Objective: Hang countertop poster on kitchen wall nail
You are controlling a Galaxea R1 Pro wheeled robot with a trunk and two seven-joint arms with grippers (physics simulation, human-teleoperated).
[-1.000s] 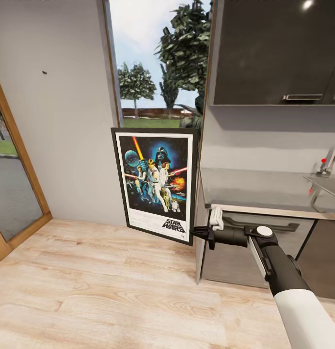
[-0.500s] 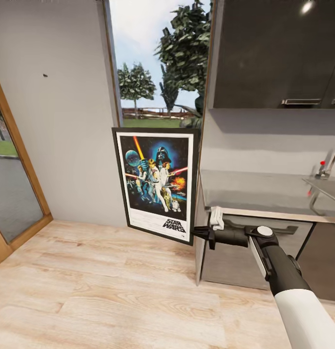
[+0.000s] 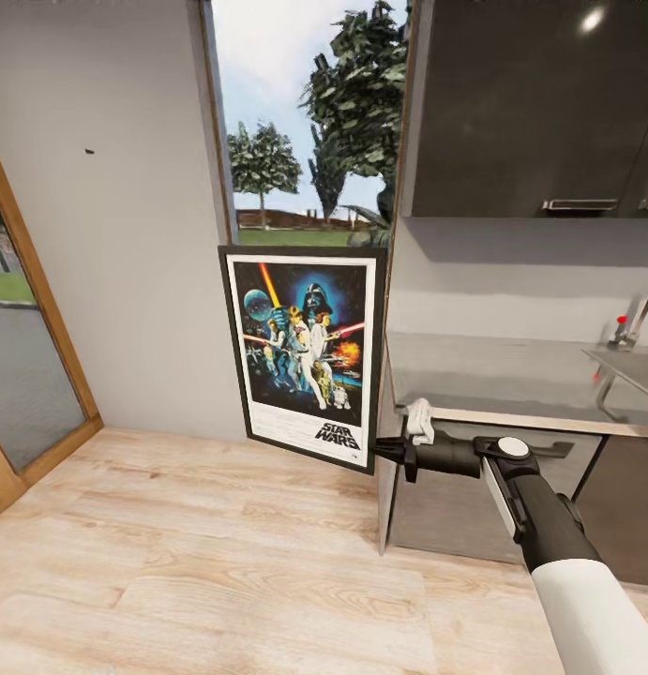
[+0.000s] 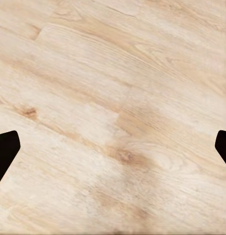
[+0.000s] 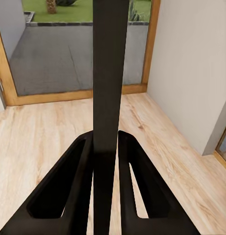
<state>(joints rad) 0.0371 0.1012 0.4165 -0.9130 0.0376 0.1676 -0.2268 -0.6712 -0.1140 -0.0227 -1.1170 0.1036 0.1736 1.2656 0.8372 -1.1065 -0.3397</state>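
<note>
status: pickup done, hanging not yet done. the black two-finger right gripper (image 3: 382, 451) is clamped on the lower right edge of the upright black-framed star wars poster (image 3: 303, 352), held in air off the glossy light grey countertop (image 3: 492, 375), above the light wood floor (image 3: 173, 562). poster long axis vertical, printed face toward the head cam. tiny dark wall nail (image 3: 88, 150) sits well apart, up and to the left on the pale grey wall. remaining: carry over, raise, hook on. left gripper (image 4: 113, 147): fingers spread wide, holds nothing.

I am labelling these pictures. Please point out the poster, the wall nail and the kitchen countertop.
poster (image 3: 305, 352): head view, middle of the printed picture.
wall nail (image 3: 88, 150): head view, the dark speck on the grey wall.
kitchen countertop (image 3: 492, 375): head view, bare glossy top surface.
</note>
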